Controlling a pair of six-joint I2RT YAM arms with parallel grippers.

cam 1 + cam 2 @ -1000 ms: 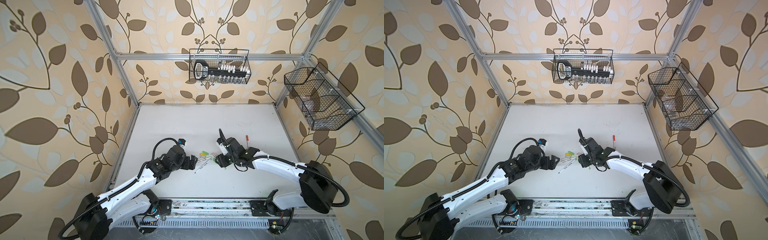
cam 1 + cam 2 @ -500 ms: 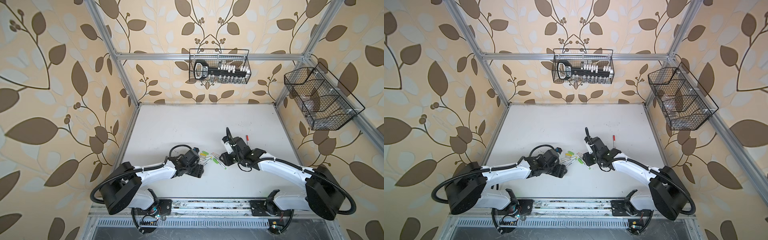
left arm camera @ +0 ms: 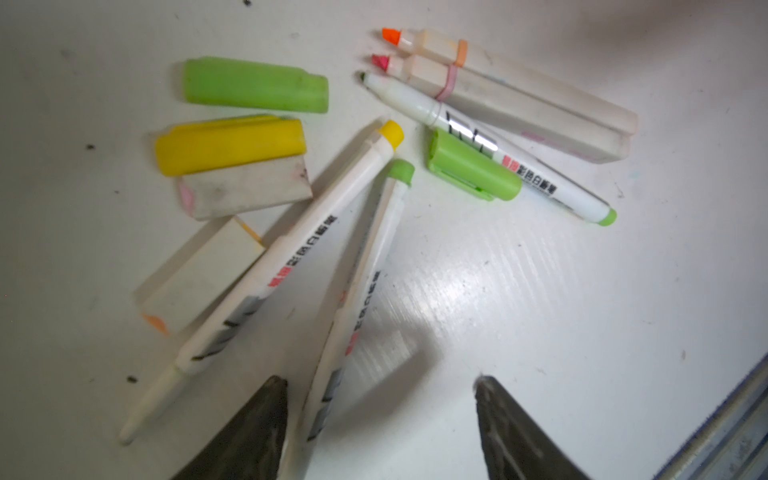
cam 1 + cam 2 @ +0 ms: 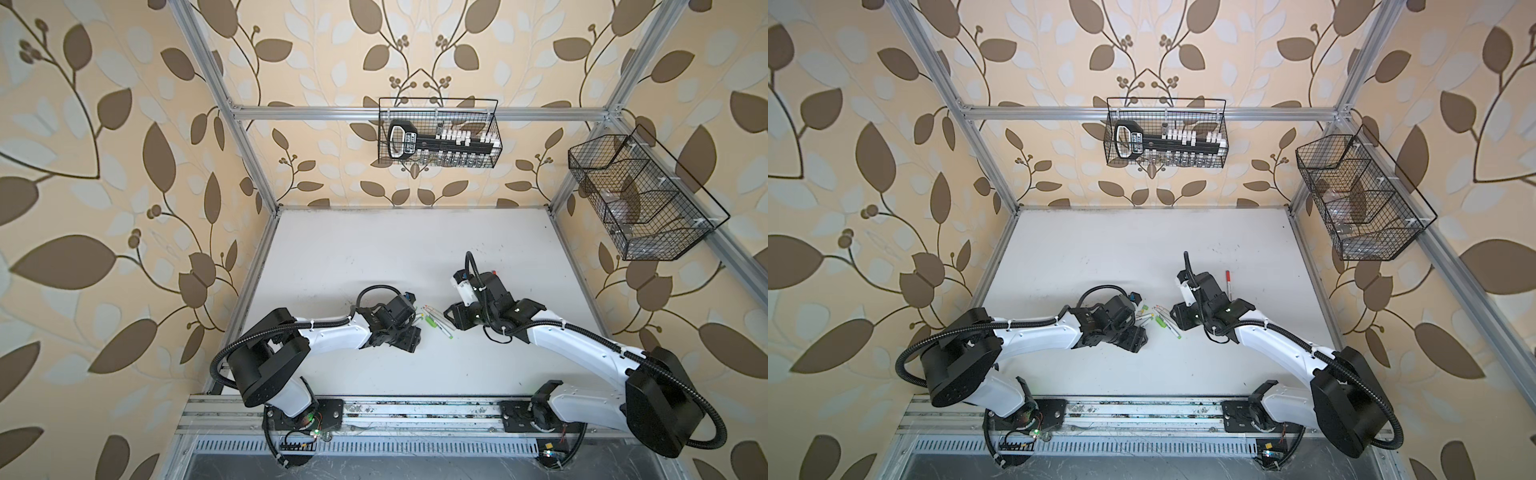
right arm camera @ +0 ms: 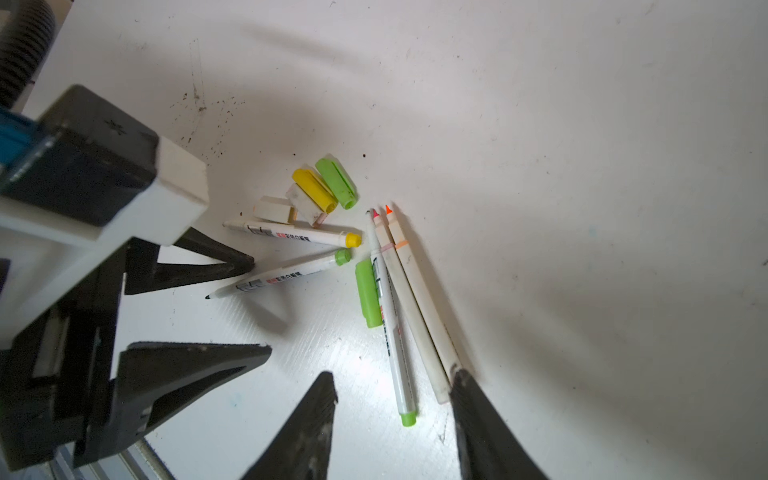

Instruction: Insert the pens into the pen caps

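Green-ended pen (image 3: pixel 368 282) lies on the table (image 4: pixel 374 257), long axis roughly 8-to-2 o'clock in a top view. Its tip end sits between the spread fingers of my left gripper (image 3: pixel 379 382), not yet pinched. Right gripper (image 5: pixel 392 374), at 3 o'clock of the pen, is also spread and empty; left is nearer.

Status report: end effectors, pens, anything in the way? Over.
Left end effector open, straddling green-ended pen. Right end effector open, empty. Pen caps loose beside pens. Nothing blocking.
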